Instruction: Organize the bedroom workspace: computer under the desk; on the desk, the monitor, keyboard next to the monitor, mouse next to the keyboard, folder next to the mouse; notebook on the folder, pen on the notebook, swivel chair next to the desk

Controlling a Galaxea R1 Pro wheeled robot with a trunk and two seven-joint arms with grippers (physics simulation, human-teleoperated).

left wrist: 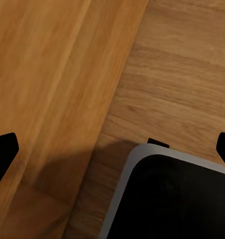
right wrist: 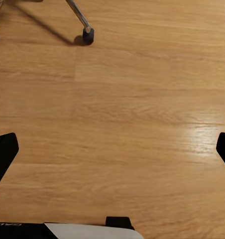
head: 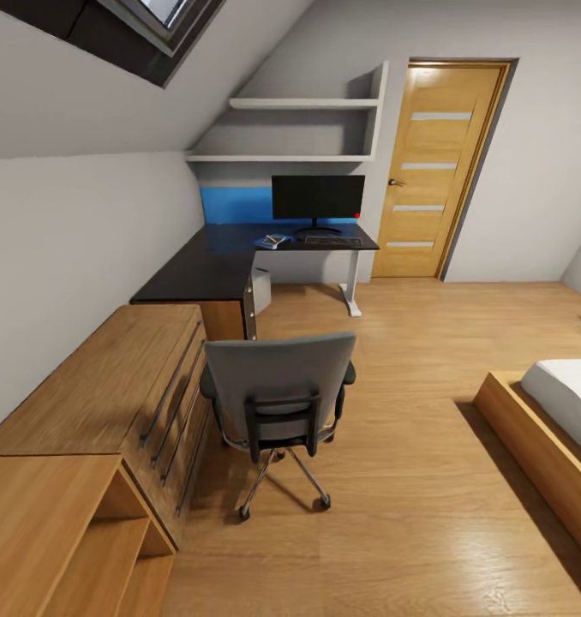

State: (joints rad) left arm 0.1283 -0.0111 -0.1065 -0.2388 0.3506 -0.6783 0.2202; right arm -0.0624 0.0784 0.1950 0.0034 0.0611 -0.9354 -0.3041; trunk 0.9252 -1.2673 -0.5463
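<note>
**Chair faces table from mid-room**

While the swivel chair [head: 278,403] stands on the wood floor [head: 428,480] well apart from the table [head: 213,261], the monitor [head: 317,198] sits upright on the table's far end with the keyboard [head: 332,241] just before it. Left claw [left wrist: 115,149] and right claw [right wrist: 112,149] both hang spread wide, grasping nothing, 2 dark fingertips at each view's edges.

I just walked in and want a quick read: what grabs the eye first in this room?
The grey swivel chair stands mid-floor with its back to the camera, apart from the desk. Beyond it, the black desk sits in the corner under the sloped ceiling, with the monitor on it against a bright blue wall panel. A wooden door stands right of the desk.
</note>
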